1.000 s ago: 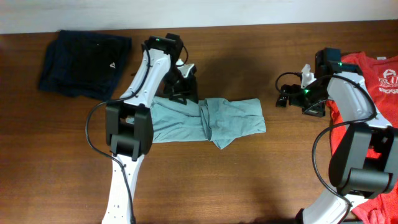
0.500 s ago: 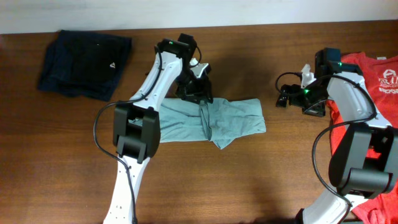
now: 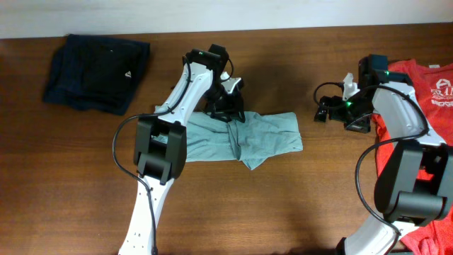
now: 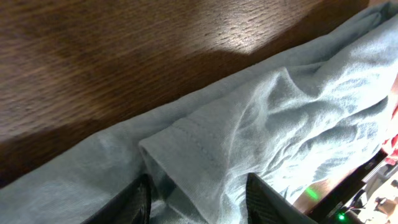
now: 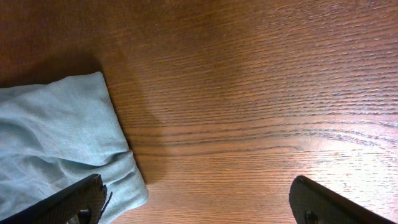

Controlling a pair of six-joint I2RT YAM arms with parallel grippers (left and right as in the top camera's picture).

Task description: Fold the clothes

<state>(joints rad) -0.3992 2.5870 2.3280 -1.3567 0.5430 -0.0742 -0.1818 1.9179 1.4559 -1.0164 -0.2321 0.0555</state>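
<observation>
The pale blue-grey T-shirt [image 3: 262, 138] lies folded into a long band at the table's middle. My left gripper [image 3: 226, 108] is low over its far edge, near the middle. In the left wrist view the open fingers [image 4: 199, 208] straddle a hemmed fold of the shirt [image 4: 261, 124]. My right gripper [image 3: 327, 108] is open and empty over bare wood just right of the shirt. In the right wrist view its fingers [image 5: 199, 208] are wide apart, and the shirt's end [image 5: 56, 137] lies by the left finger. The red T-shirt with white print [image 3: 428, 81] lies at the right edge, under my right arm.
A dark navy garment [image 3: 95, 71] lies folded at the far left of the table. The wooden table [image 3: 283, 205] shows bare wood in front of the blue-grey shirt. A pale wall edge runs along the back.
My left gripper has moved right along the shirt's far edge, from its left part to near its middle. The right arm and the shirt's outline have not changed.
</observation>
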